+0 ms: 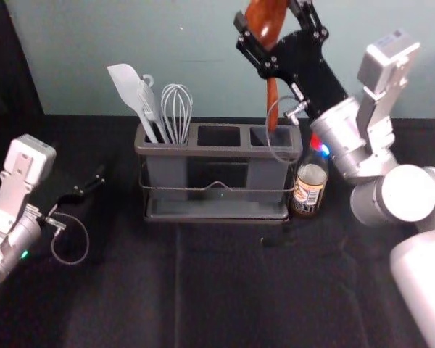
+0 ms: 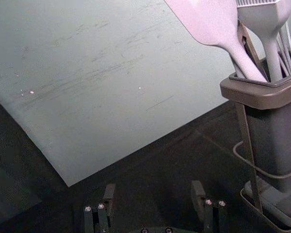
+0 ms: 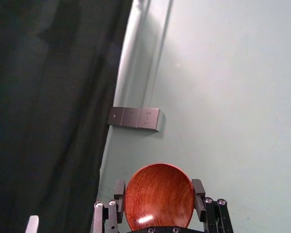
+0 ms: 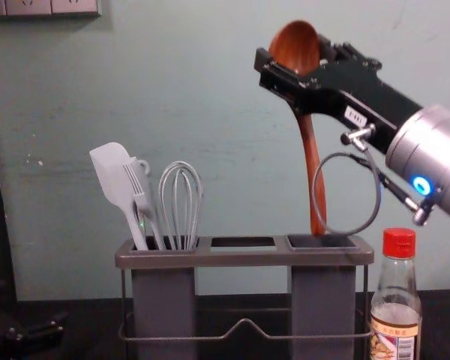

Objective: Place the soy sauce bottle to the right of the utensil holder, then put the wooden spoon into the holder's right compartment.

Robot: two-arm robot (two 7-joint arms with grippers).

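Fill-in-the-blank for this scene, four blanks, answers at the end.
The ____ gripper holds the wooden spoon by its bowl.
The spoon's handle points ____, its tip at the opening of the right compartment.
The spatula stands in the utensil holder's ____ compartment.
The soy sauce bottle beside the holder has a ____ cap.

Missing words: right; down; left; red
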